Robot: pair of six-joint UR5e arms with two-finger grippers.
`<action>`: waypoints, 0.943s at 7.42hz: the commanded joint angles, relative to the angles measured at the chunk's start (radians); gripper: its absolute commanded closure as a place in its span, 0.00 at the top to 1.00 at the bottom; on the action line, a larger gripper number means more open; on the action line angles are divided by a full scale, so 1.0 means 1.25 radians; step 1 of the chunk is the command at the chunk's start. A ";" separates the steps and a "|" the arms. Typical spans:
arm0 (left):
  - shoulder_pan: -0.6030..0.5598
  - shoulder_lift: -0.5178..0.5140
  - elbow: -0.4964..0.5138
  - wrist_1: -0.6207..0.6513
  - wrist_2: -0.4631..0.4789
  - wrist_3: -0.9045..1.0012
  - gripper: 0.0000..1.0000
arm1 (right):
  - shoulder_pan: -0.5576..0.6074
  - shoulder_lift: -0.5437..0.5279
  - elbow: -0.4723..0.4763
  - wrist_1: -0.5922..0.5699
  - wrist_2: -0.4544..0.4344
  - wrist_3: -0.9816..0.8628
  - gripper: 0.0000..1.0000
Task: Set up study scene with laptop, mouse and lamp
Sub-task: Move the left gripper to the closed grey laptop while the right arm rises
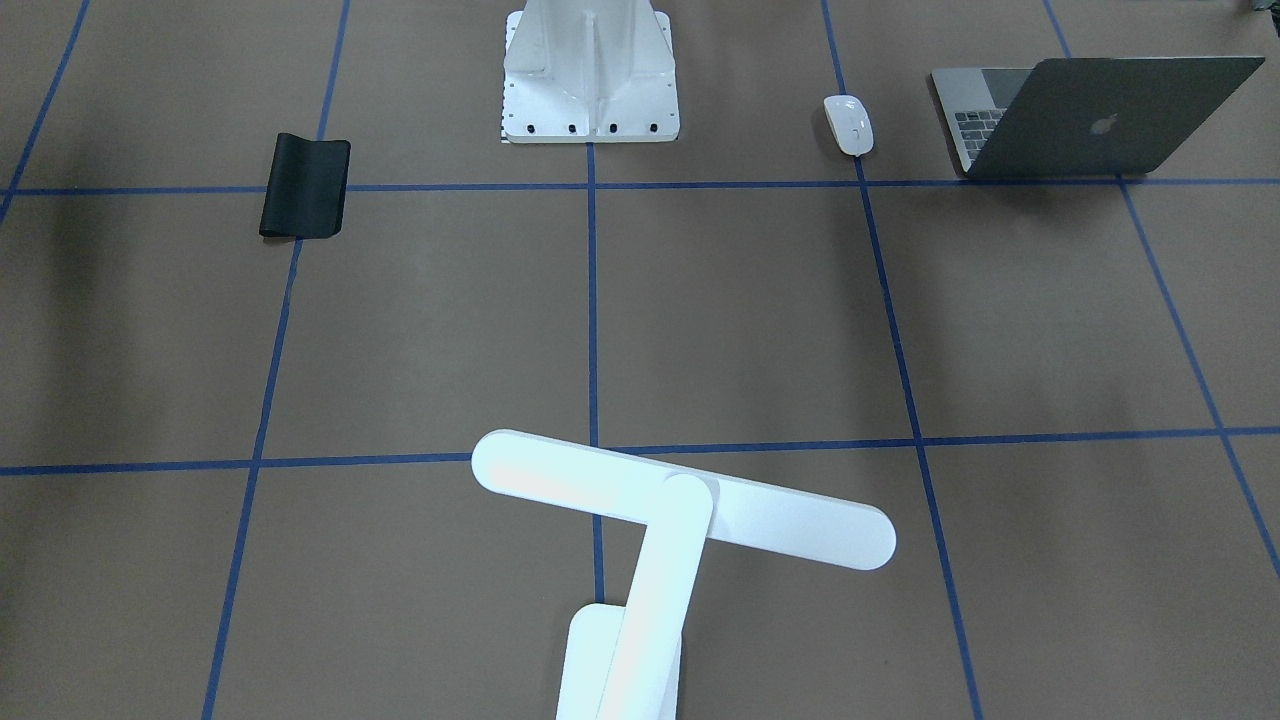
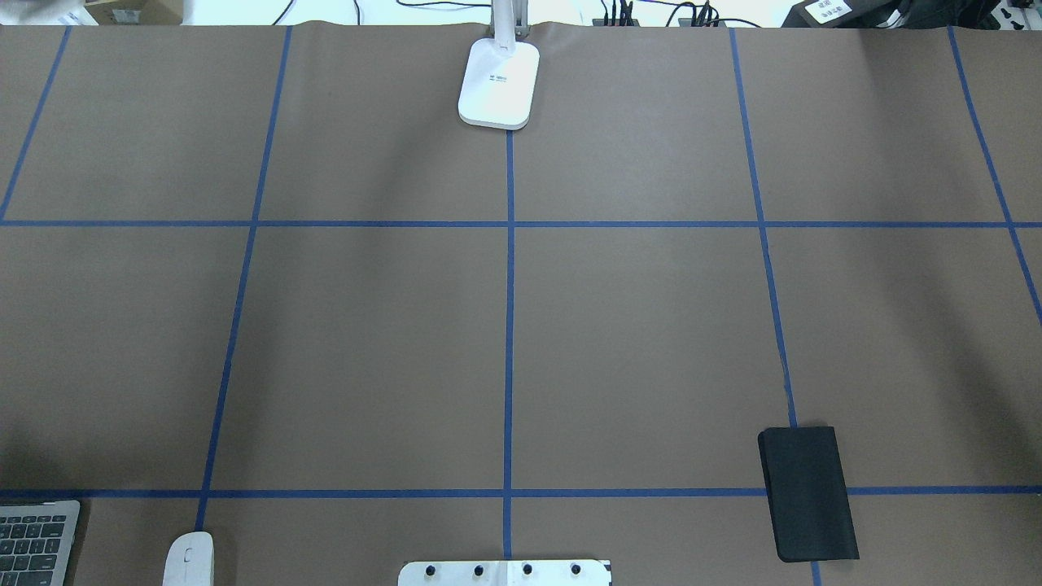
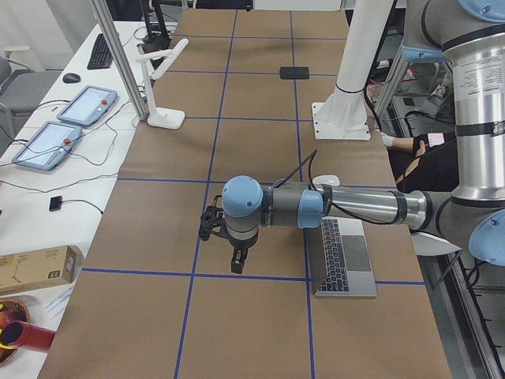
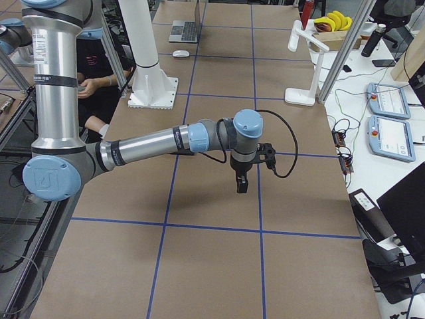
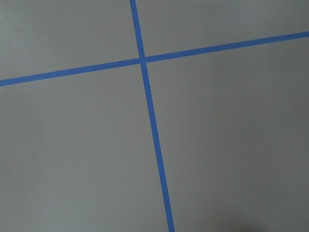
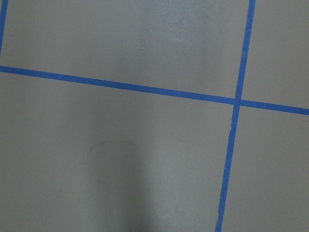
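The grey laptop [image 1: 1090, 120] stands open at the robot's near left, its keyboard corner in the overhead view [image 2: 32, 541]. The white mouse [image 1: 848, 124] lies beside it, toward the pedestal [image 2: 189, 559]. The white lamp [image 1: 680, 498] stands at the far middle edge, its base in the overhead view [image 2: 499, 84]. My left gripper [image 3: 235, 264] hangs point-down over bare table beside the laptop [image 3: 345, 257]. My right gripper [image 4: 240, 185] hangs point-down over bare table at my right end. Both show only in the side views, so I cannot tell whether they are open or shut.
A black flexible pad [image 1: 306, 186] lies at the robot's near right [image 2: 807, 493]. The white flanged pedestal [image 1: 590, 70] stands at the near middle. Blue tape lines grid the brown table. Both wrist views show only table and tape. Tablets [image 3: 67, 118] lie on a side desk.
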 commanded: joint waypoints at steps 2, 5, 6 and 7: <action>0.001 -0.001 -0.003 -0.001 0.000 0.004 1.00 | 0.000 0.025 -0.008 0.000 0.001 0.001 1.00; 0.000 0.001 -0.006 -0.002 0.001 0.083 1.00 | -0.022 0.075 0.002 0.001 0.000 -0.008 1.00; -0.002 0.003 -0.004 0.009 0.001 0.212 1.00 | -0.056 0.096 0.001 0.001 0.000 0.001 1.00; -0.006 0.018 -0.010 0.009 0.001 0.283 1.00 | -0.101 0.100 0.000 0.001 0.000 -0.004 1.00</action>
